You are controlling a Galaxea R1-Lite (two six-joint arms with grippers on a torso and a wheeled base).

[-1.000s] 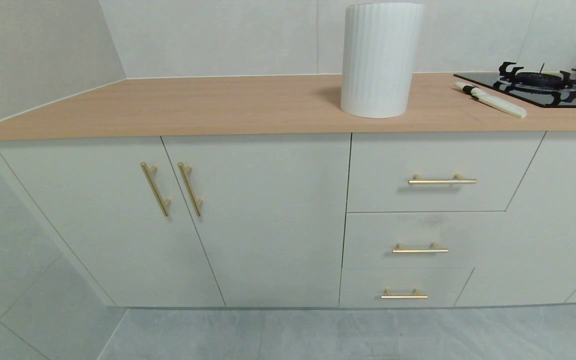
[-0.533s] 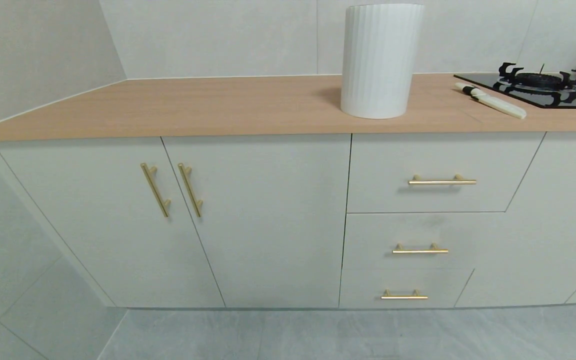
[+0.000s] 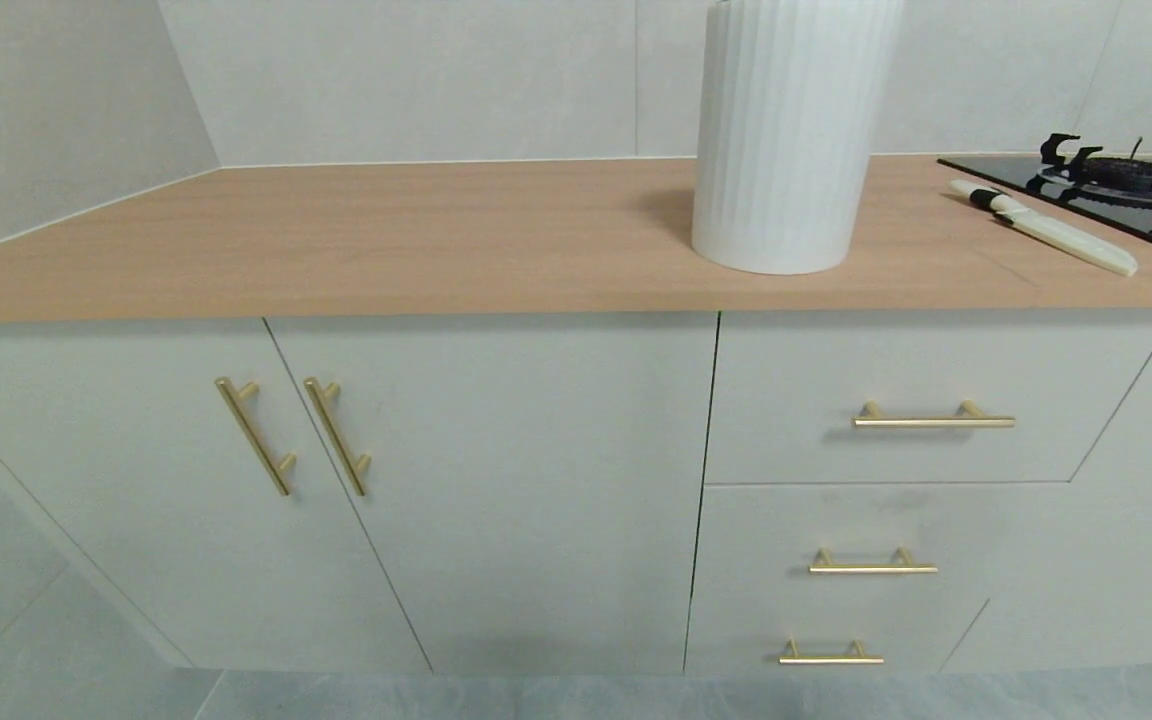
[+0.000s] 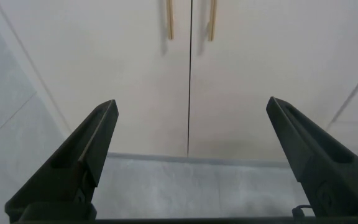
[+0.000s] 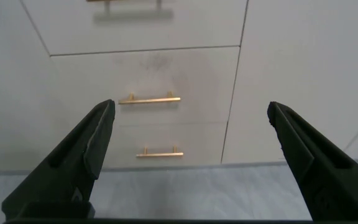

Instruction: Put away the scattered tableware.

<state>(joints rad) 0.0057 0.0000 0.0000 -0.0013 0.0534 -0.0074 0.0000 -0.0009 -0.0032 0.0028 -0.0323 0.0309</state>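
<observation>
Knife (image 3: pixel 1041 226) at the upper right of the counter, both grippers low and open

At the left of the head view is a pair of pale cabinet doors (image 3: pixel 336 560) with two slanted brass handles (image 3: pixel 254 435) side by side. The left gripper (image 4: pixel 190 104) faces the seam between those doors, its dark fingers spread wide with nothing between them and grey floor showing below.

A wooden countertop (image 3: pixel 386 240) runs across the frame above the cabinets. Right of centre a tall white ribbed container (image 3: pixel 786 140) stands upright on it, well apart from the knife.

Below and to the right is a stack of three drawers (image 3: pixel 896 350), each with a level brass bar. The right gripper (image 5: pixel 190 107) looks at the lower two drawers, and it too is wide apart and empty.

The knife lies flat on the counter at the upper right, just beside the edge of the black gas hob (image 3: pixel 1116 190). It is white with a black band. Its long axis runs diagonally, the banded end toward the upper left and the other end toward the lower right, near the counter's front edge. Which end is the handle I cannot tell.

Both grippers seem to sit below counter height, so the knife is up and to the right of them, and the right arm looks nearer.
</observation>
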